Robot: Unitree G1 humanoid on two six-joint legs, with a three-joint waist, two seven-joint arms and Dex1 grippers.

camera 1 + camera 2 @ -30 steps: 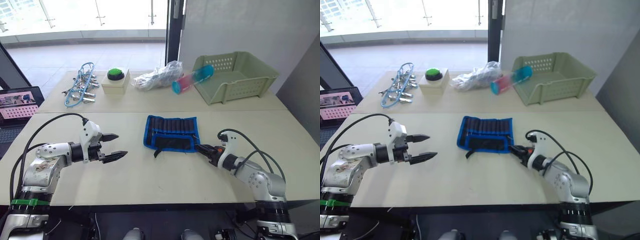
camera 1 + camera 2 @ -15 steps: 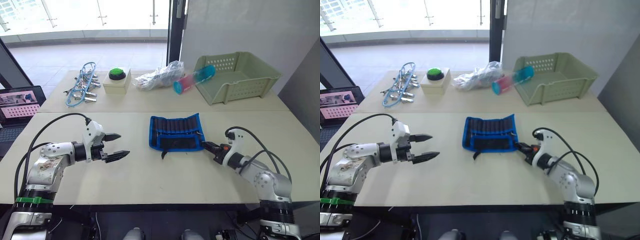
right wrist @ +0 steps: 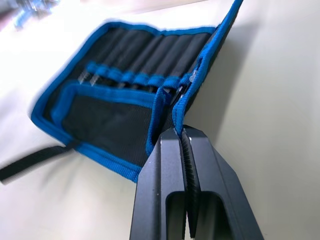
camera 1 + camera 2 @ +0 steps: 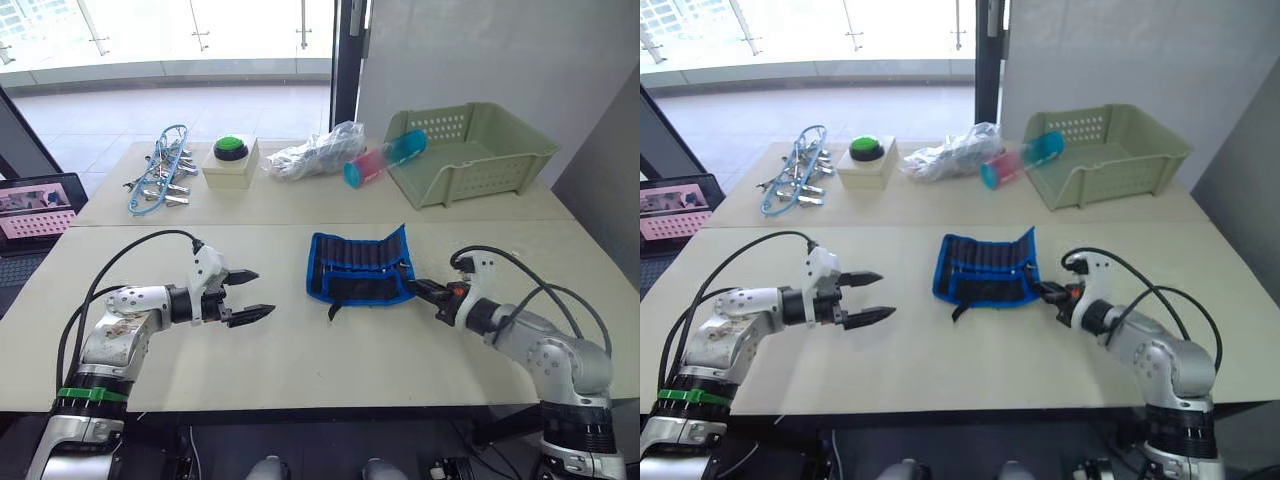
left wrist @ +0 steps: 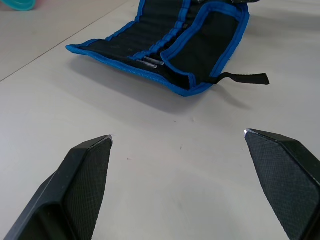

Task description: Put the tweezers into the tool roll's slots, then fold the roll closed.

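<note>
The tool roll (image 4: 358, 266), black with blue trim, lies open at the middle of the table, its right edge lifted upright. My right gripper (image 3: 181, 131) is shut on that edge's blue trim (image 4: 405, 262). The slots (image 3: 145, 55) run across the roll's inner side. Slim metal tips of tweezers (image 5: 152, 62) poke out of them. The roll's black strap (image 5: 243, 78) trails onto the table in front. My left gripper (image 4: 254, 296) hovers open just above the table, a short way left of the roll, with nothing between its fingers (image 5: 86, 172).
At the back right stands a green basket (image 4: 500, 160) with a pink and blue tube (image 4: 385, 158) leaning on its rim. A plastic bag (image 4: 315, 152), a green button box (image 4: 230, 160) and clips with blue cord (image 4: 160, 175) line the far table. A laptop (image 4: 35, 205) sits at the left.
My right gripper has raised the roll's right edge, which lay flat before and now stands up. The left gripper stays open beside the roll.
</note>
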